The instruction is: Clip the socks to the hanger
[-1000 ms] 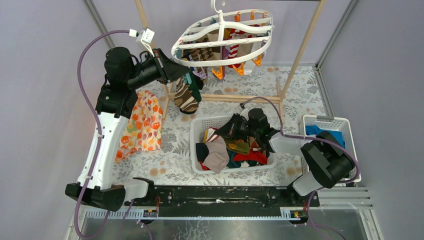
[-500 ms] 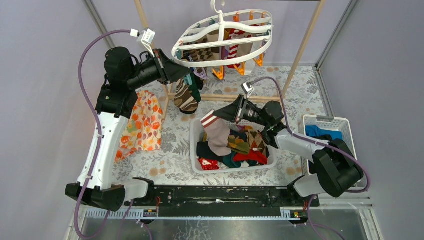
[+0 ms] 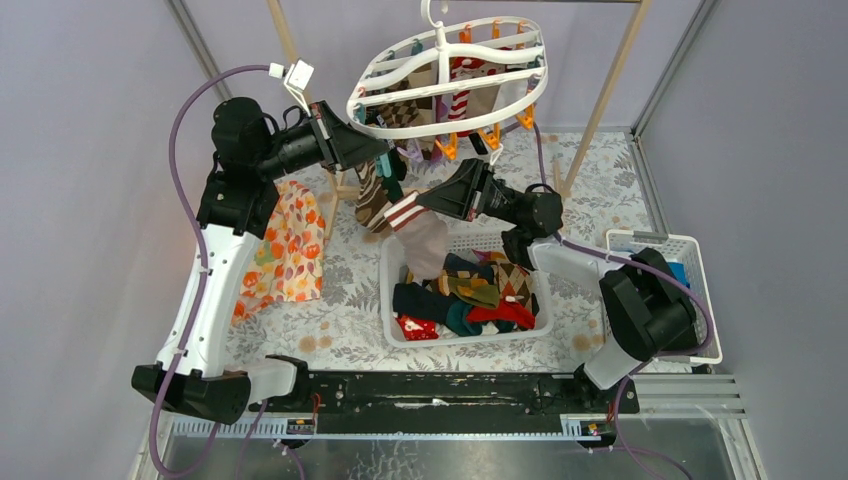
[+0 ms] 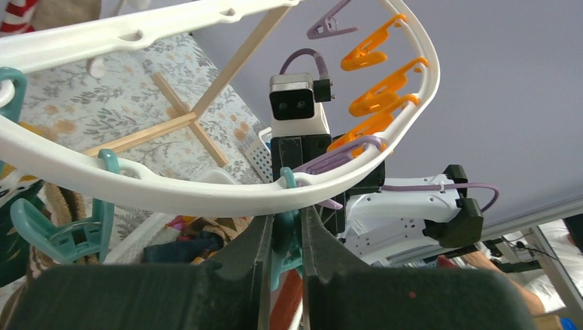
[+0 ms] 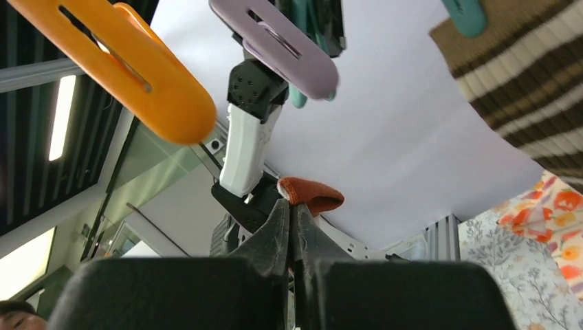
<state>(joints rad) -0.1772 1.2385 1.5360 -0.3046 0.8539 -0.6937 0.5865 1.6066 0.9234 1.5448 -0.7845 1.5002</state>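
Floral cloth (image 3: 285, 245) lies at 9 o'clock of the top view and is not part of the job. Left gripper (image 3: 372, 150), at 11 o'clock, is clamped on a teal clip (image 4: 283, 240) hanging from the rim of the hanger (image 3: 362, 98). The left wrist view shows the clip squeezed between both fingers; I cannot tell whether its mouth is spread. The hanger hangs at 12 o'clock between the posts of the wooden rack (image 3: 600, 110). Done so far: several hung socks (image 3: 400, 112) dangle under the frame, among them an argyle one, a red-and-white striped one, and a brown striped one on the 9 o'clock side. Free orange clips (image 4: 375, 103) show on the opposite rim. In hand: right gripper (image 5: 291, 210), at 6 o'clock of the hanger, is pinched tight on the cuff of a pinkish sock (image 3: 425, 245), which droops over the white basket (image 3: 388, 290). That sock is near the teal clip but not yet in it. Left to do: the basket at centre holds a heap of loose socks (image 3: 470, 300), so I judge the task partway through, with a good share to go. Small basket (image 3: 690, 245) with blue clothes sits at 3 o'clock. No brand, label or writing is legible in any view.
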